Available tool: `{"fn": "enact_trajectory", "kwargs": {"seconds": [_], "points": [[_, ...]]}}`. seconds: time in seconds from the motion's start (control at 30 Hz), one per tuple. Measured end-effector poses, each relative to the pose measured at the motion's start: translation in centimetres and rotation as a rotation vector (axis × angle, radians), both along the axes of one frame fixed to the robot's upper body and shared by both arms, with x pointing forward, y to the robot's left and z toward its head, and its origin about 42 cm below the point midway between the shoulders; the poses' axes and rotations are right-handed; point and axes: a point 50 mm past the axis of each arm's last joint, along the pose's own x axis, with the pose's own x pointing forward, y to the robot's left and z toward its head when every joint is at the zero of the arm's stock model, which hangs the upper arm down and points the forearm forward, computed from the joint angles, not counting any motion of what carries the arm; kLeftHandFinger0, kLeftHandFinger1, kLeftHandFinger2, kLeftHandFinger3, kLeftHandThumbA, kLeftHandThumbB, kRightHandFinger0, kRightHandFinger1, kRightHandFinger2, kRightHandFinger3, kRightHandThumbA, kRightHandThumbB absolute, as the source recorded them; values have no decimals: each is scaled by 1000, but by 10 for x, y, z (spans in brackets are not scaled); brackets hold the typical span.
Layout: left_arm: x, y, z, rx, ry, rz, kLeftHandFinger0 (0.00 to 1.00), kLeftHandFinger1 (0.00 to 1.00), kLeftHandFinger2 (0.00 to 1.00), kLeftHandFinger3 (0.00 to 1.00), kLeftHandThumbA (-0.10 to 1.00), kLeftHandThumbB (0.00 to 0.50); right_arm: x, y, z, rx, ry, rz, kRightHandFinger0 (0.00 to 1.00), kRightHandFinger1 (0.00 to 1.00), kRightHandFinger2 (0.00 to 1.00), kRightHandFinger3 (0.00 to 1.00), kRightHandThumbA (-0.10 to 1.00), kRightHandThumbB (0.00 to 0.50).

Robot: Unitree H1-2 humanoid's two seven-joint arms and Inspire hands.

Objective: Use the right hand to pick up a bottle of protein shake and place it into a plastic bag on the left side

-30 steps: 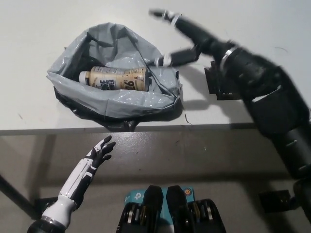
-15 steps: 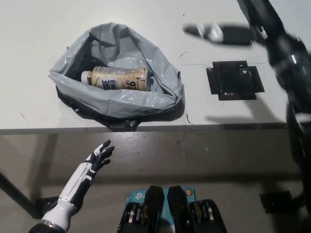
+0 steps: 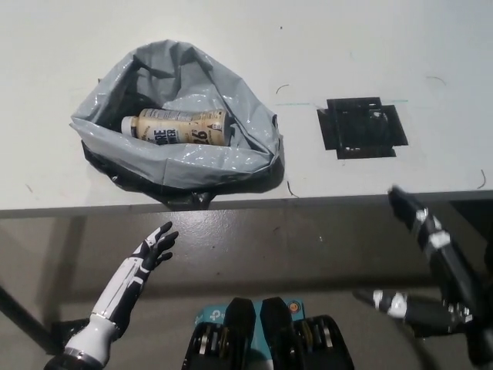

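The protein shake bottle (image 3: 176, 128) lies on its side inside the grey plastic bag (image 3: 223, 158), which sits open on the left part of the white table (image 3: 231, 38). My black right hand (image 3: 427, 270) is low at the bottom right, below the table's front edge, fingers spread and holding nothing. My white left hand (image 3: 156, 245) rests at the lower left, below the table edge, open with its fingers apart.
A black square marking (image 3: 360, 127) lies flat on the table to the right of the bag. The table's front edge (image 3: 308, 200) runs across the middle of the view, with dark floor below it.
My right arm has swung from above the table's right side down to below the front edge at the bottom right. The bottle stays in the bag. The left hand has barely moved.
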Motion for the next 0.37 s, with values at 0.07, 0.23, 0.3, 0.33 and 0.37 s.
{"fn": "enact_trajectory", "kwargs": {"seconds": [0.07, 0.23, 0.3, 0.33, 0.37], "points": [[0, 0, 0, -1, 0, 0, 1000, 1000, 1000, 1000, 1000, 287, 0, 0, -6, 3, 9, -4, 1000, 1000, 1000, 1000, 1000, 305], [2, 2, 2, -4, -7, 9, 1000, 1000, 1000, 1000, 1000, 311, 16, 1, -49, -13, 103, -14, 1000, 1000, 1000, 1000, 1000, 326], [2, 3, 2, -4, -8, 13, 1000, 1000, 1000, 1000, 1000, 297, 21, 1, -59, -19, 124, -20, 1000, 1000, 1000, 1000, 1000, 318], [2, 3, 2, -4, -8, 13, 1000, 1000, 1000, 1000, 1000, 292, 22, 1, -62, -20, 130, -22, 1000, 1000, 1000, 1000, 1000, 314], [2, 3, 2, -4, -8, 13, 1000, 1000, 1000, 1000, 1000, 292, 22, 1, -63, -22, 132, -23, 1000, 1000, 1000, 1000, 1000, 314]]}}
